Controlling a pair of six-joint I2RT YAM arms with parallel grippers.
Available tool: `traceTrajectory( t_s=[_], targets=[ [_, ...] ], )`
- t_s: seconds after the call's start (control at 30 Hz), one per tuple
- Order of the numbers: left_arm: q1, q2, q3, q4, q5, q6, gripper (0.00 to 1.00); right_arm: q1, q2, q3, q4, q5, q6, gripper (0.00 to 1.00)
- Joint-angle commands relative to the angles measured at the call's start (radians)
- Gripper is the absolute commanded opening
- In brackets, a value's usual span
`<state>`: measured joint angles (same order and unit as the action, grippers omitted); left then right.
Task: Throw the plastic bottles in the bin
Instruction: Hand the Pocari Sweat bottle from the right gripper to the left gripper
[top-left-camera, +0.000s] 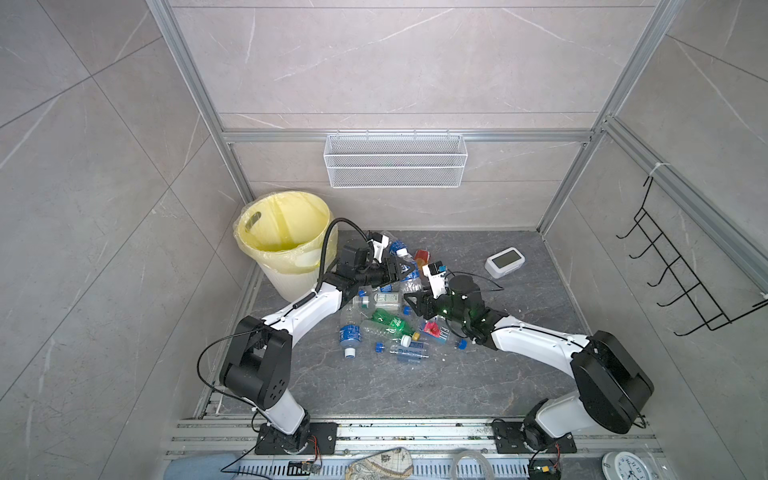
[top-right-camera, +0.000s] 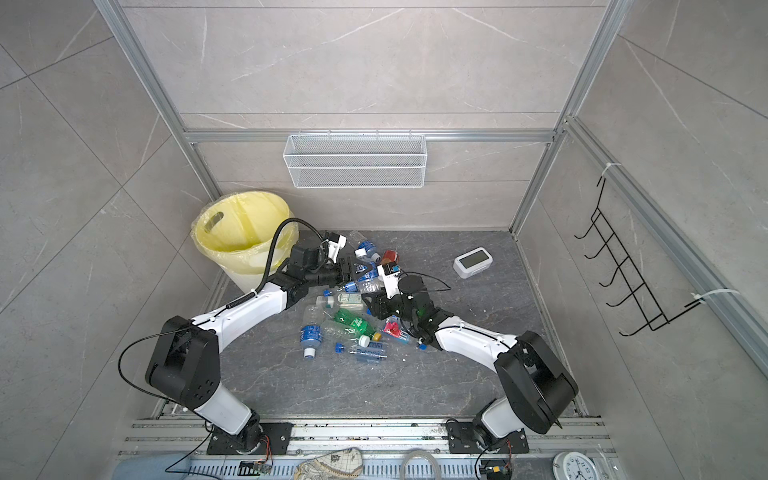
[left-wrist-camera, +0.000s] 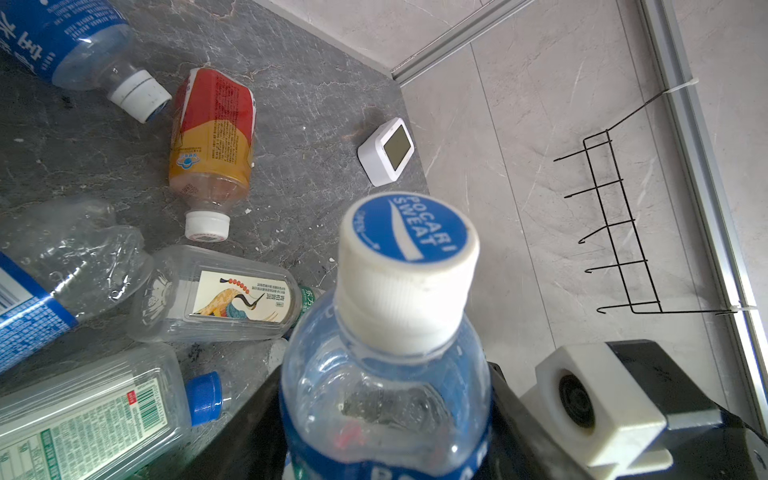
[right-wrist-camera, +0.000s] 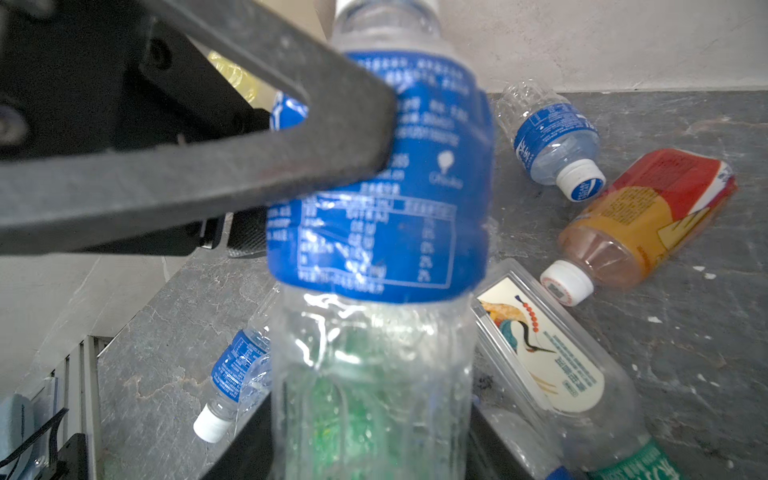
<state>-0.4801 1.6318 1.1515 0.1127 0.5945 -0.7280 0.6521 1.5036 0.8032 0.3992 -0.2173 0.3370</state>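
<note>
Many plastic bottles (top-left-camera: 384, 328) lie heaped on their sides in the middle of the dark worktop (top-left-camera: 374, 386), 1 green bottle (top-left-camera: 387, 319) among them. Over the far part of the heap, the right gripper (top-left-camera: 413, 302) has its jaws pinching the clear lower body of a Pocari Sweat bottle (right-wrist-camera: 382, 187). The left gripper (top-left-camera: 401, 269) has its jaws on either side of that bottle's blue label, with 1 finger (right-wrist-camera: 249, 166) against it; whether they clamp it cannot be told. Just beyond lies an orange-red bottle (left-wrist-camera: 212, 137). Farther back, the bin (top-left-camera: 291, 282), lined with a yellow bag, stands in the left corner, well apart from a white clock (top-left-camera: 504, 261) on the right.
</note>
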Motion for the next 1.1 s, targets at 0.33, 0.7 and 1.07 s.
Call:
traceTrajectory(
  t_s=[0.33,0.7,1.07],
  targets=[
    [-0.015,0.036,-0.01,0.064,0.03,-0.031,0.73,0.006,0.012,-0.006,0.075,-0.058,0.019,0.56],
    [-0.015,0.021,-0.023,0.065,0.0,-0.02,0.74,0.004,0.019,-0.003,0.079,-0.067,0.029,0.57],
    [-0.014,-0.003,-0.027,0.038,-0.049,0.015,0.53,0.003,0.025,0.002,0.071,-0.057,0.027,0.68]
  ],
)
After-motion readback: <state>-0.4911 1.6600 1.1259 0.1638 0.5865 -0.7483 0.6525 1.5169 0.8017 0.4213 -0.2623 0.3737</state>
